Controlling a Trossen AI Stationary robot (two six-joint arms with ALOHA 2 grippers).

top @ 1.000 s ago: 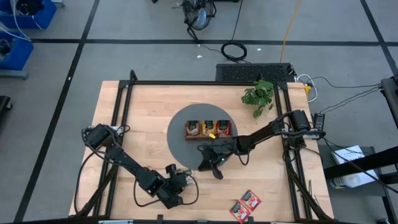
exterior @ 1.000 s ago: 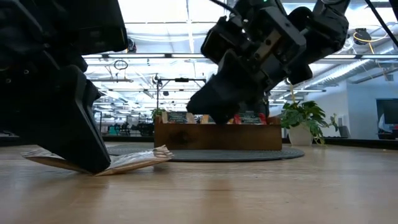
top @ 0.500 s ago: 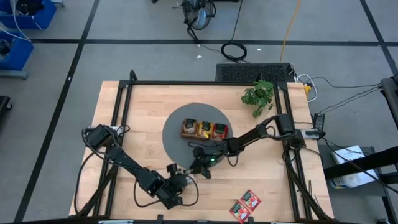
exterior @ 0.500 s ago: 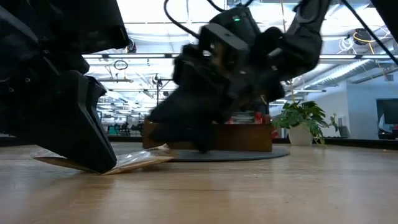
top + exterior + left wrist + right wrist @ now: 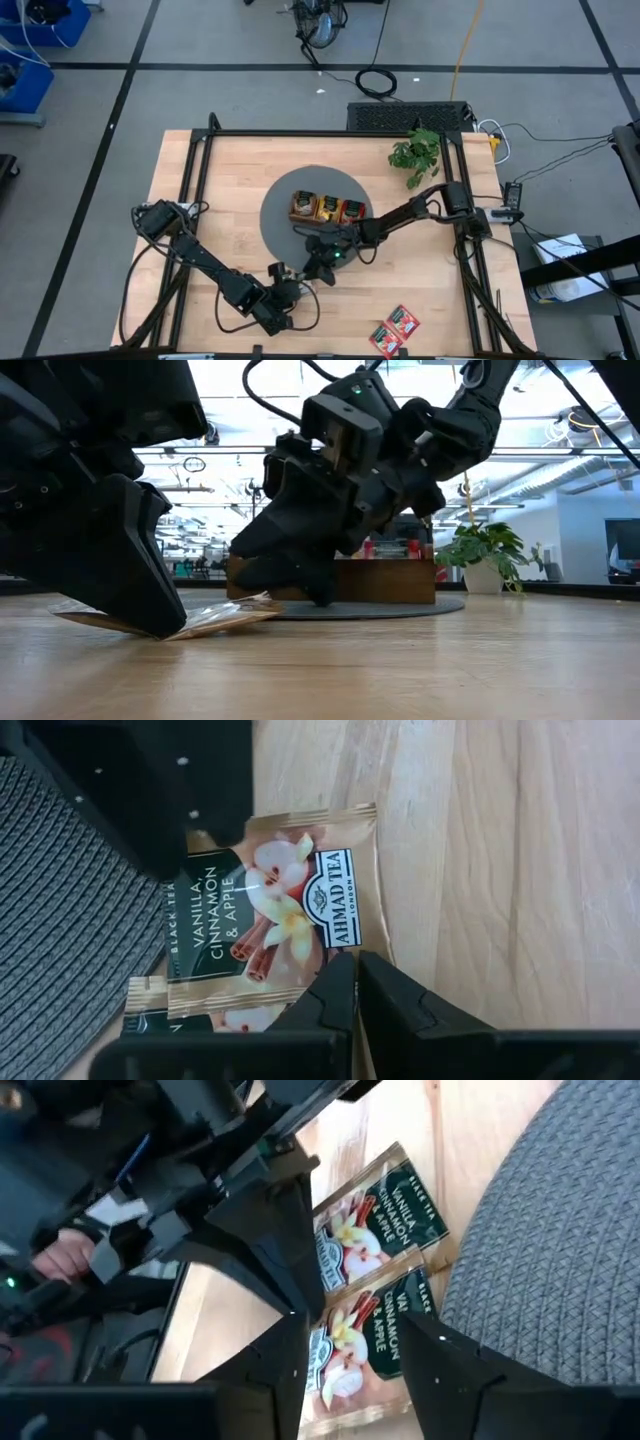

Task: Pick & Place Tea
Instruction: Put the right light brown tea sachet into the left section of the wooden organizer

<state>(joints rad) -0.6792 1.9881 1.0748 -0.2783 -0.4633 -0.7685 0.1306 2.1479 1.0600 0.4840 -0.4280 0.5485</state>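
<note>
Two beige tea sachets lie overlapping on the wood near the grey mat (image 5: 285, 235): the upper sachet (image 5: 270, 910) and the lower sachet (image 5: 360, 1330). In the low view the pile (image 5: 225, 618) rests flat with one edge curled up. My left gripper (image 5: 355, 975) is shut at the upper sachet's corner. My right gripper (image 5: 365, 1380) stands open low over the pile, a finger on either side of the upper sachet, touching nothing that I can see. A wooden tray (image 5: 328, 208) on the mat holds more tea. My left gripper has its two shut fingertips (image 5: 340, 982) on the upper sachet's corner (image 5: 372, 942), at the edge away from the mat. The fingers slant down from the table's left (image 5: 160, 615). Whether they pinch or press that corner is hidden by the fingers themselves. The sachet stays on the table.
Two red sachets (image 5: 395, 328) lie near the front right edge. A potted plant (image 5: 415, 152) stands at the back right. Black rails (image 5: 330, 133) frame the tabletop. Bare wood lies to the right of the mat.
My right gripper has come down to the sachets beside my left gripper. The mat with the tray has slid a little toward the table's left.
</note>
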